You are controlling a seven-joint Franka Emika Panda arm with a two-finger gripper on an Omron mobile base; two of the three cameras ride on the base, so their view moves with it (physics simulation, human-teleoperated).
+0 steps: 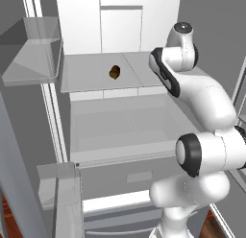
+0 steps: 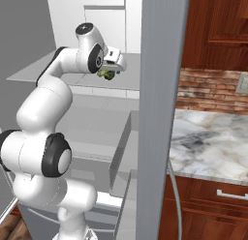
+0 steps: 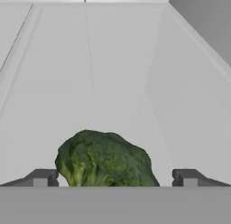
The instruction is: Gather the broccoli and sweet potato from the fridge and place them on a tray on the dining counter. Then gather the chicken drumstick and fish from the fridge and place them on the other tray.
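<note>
A: Where is the claw [image 3: 115, 178] right now?

B: Inside the open fridge, over the upper shelf [image 1: 86, 74]. In the hand view its two dark fingertips [image 3: 41, 177] stand wide apart, one on each side of the broccoli [image 3: 106, 159].

A: Is it holding the broccoli?

B: No. The tips are spread with gaps beside the green head, and neither one touches it. The broccoli sits on the white shelf floor between them, close to the camera.

A: Can you see the broccoli from the base?

B: In the right base view, a bit of green [image 2: 107, 74] peeks out just under the white hand [image 2: 112, 61], on the right part of the shelf. The fingers themselves are too small there to make out.

A: Anything else on that shelf?

B: A small brown lump, likely the sweet potato [image 1: 115, 72], lies near the middle of the shelf in the left base view, well to the left of the arm's wrist. I cannot tell its shape any better than that.

A: And outside the fridge?

B: The fridge door [image 2: 157, 113] stands open edge-on in the right base view. Past it, on the right, is a marble bench [image 2: 213, 142] with a brick wall behind and dark wood cabinets [image 2: 218, 16] above.
</note>
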